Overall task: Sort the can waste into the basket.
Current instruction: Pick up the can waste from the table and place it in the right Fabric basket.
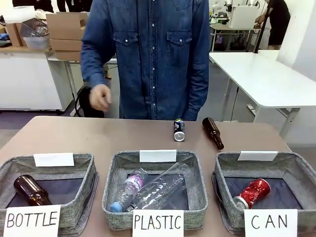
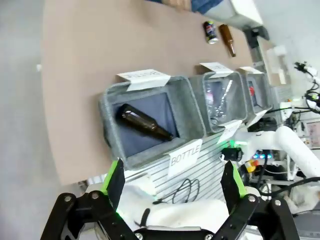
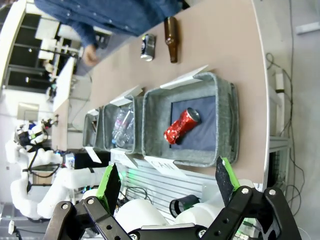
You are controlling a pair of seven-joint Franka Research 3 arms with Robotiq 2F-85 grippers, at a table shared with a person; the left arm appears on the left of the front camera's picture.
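A shiny red can (image 1: 252, 193) (image 3: 181, 126) lies on its side inside the grey basket (image 1: 226, 175) (image 3: 227, 120) signed "CAN" at the right. A dark blue-black can (image 1: 179, 130) (image 3: 148, 47) (image 2: 211, 32) with a silver top lies on the table at the far side, in front of the person. My left gripper (image 2: 172, 182) hangs open above the near table edge by the "BOTTLE" basket, nothing between its fingers. My right gripper (image 3: 166, 180) is open too, held above the near edge by the CAN basket.
A brown glass bottle (image 1: 213, 133) lies right of the dark can. The middle "PLASTIC" basket (image 1: 116, 183) holds clear plastic bottles. The left "BOTTLE" basket (image 1: 84, 185) holds a brown bottle (image 1: 30, 190). The person's hand (image 1: 99, 97) hovers past the far left edge.
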